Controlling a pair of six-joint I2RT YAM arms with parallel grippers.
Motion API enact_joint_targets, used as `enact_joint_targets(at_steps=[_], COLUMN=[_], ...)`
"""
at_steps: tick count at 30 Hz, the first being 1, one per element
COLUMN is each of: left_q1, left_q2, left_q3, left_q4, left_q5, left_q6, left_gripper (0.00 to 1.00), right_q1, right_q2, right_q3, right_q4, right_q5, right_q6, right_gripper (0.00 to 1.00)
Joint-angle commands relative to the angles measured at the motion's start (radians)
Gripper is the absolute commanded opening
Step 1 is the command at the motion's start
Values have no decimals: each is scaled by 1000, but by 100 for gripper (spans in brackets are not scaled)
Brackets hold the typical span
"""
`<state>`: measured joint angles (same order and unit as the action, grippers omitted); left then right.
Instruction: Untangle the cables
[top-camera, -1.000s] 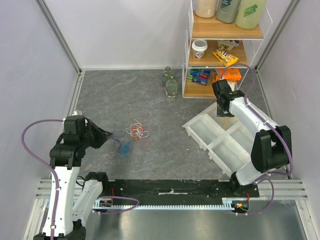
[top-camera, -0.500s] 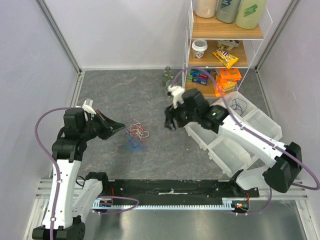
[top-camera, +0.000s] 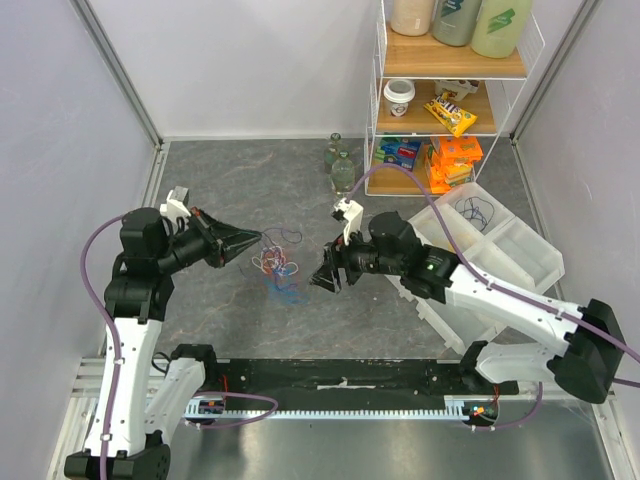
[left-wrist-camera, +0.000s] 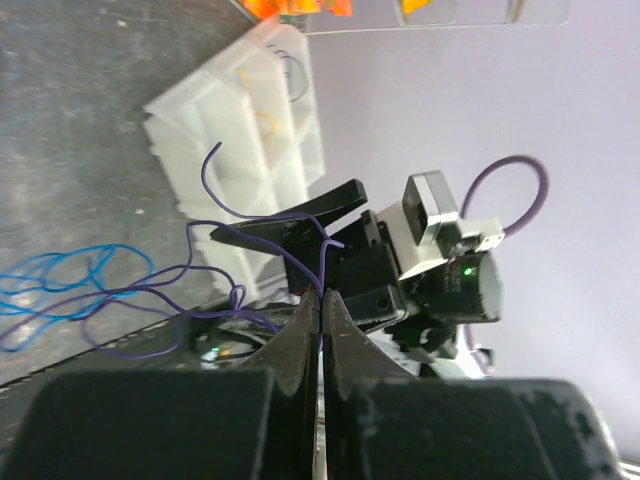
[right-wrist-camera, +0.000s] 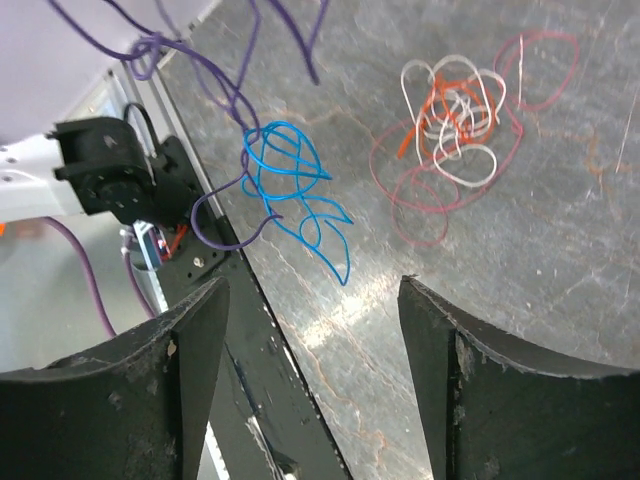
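Note:
My left gripper (top-camera: 258, 242) is shut on a thin purple cable (left-wrist-camera: 200, 290) and holds it above the floor; the pinch shows in the left wrist view (left-wrist-camera: 322, 300). A blue cable (right-wrist-camera: 290, 170) hangs looped on the purple cable (right-wrist-camera: 215, 85); the blue cable also shows from above (top-camera: 285, 290). A small tangle of orange, white and red cables (right-wrist-camera: 455, 115) lies on the grey floor, under the left gripper's tips in the top view (top-camera: 272, 263). My right gripper (top-camera: 327, 279) is open and empty, just right of the tangle, its fingers (right-wrist-camera: 150, 400) wide apart.
A white divided tray (top-camera: 470, 290) lies at the right, with a dark cable loop (top-camera: 481, 212) in a far compartment. A wire shelf (top-camera: 450, 110) with snacks and bottles stands at the back right. Two glass bottles (top-camera: 341, 170) stand beside it. A black rail (top-camera: 340, 375) runs along the near edge.
The right arm swung from over the tray leftward and up to beside the tangle. The left gripper moved up and right, lifting the purple cable with the blue one hanging on it.

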<state>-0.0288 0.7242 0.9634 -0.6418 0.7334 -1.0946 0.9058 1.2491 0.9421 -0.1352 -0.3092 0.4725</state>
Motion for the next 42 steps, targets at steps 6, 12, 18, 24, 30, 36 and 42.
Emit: enact_joint_targets(at_steps=[6,12,18,24,30,36,42], left_q1=[-2,0,-2,-2,0,0,0], left_q2=[44,66,63,72,75,96,84], left_q3=[150,193,159,163,172,212,209], left_q4=[160,189,309,335,335,297,294], left_q5=[86,96,112,112,81,75,70], left_q6=[-320,-387,-501,-507,-482,-449,-453], left_gripper=[2,2,2,2,2,2,2], right_q1=[1,1,1,1,-1,1,-1], right_q2=[-47,-77,-86,-74,-125,-168,-177], right_q3=[-66,-92,-126,-82,-98,-103,-98], right_q4=[213,223,266,198,157,137,88], right_q5=[28,38,32,128,243,243,185], right_q6=[5,-34,-23,-38,-32,-81,-167], right_gripper=[75,74,58,0,0,47,51])
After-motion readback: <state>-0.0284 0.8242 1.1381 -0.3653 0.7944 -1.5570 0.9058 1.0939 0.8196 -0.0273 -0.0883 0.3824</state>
